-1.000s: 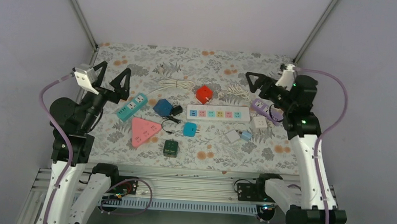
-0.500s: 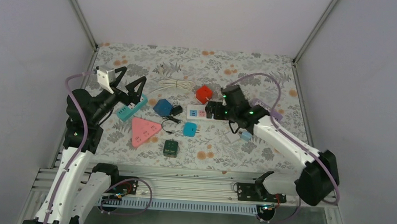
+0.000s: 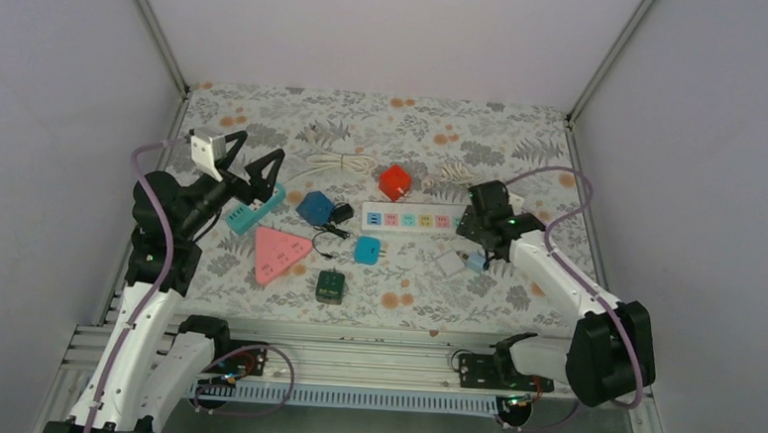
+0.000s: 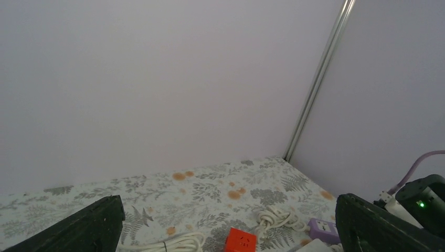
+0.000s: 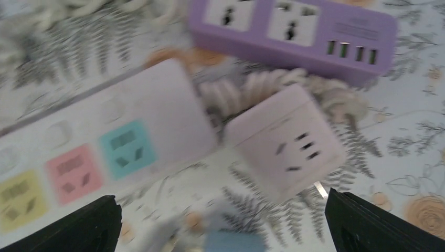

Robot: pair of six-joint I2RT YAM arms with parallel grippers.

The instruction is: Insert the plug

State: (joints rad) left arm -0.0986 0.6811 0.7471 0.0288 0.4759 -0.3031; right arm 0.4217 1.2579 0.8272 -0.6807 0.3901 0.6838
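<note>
Lying loose on the flower-printed tablecloth point(image 3: 414, 129), nearest: small pale blue plug point(image 3: 475, 262), touching a white square block point(image 3: 449, 264); just beyond, low over the right end of the long white power strip with coloured sockets point(image 3: 410, 218): right gripper point(image 3: 474, 226), jaws spread wide, empty; further left, raised above a teal power strip point(image 3: 254, 207): left gripper point(image 3: 252, 158), jaws likewise released; behind, purple power strip point(image 5: 294, 26).

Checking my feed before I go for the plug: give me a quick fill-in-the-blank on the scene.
In the top view, the right gripper hovers at the ___ end of the white power strip. The strip with USB ports is ___. The triangular strip is ___. The left gripper holds nothing, its jaws ___.
Missing: right; purple; pink; open.
</note>
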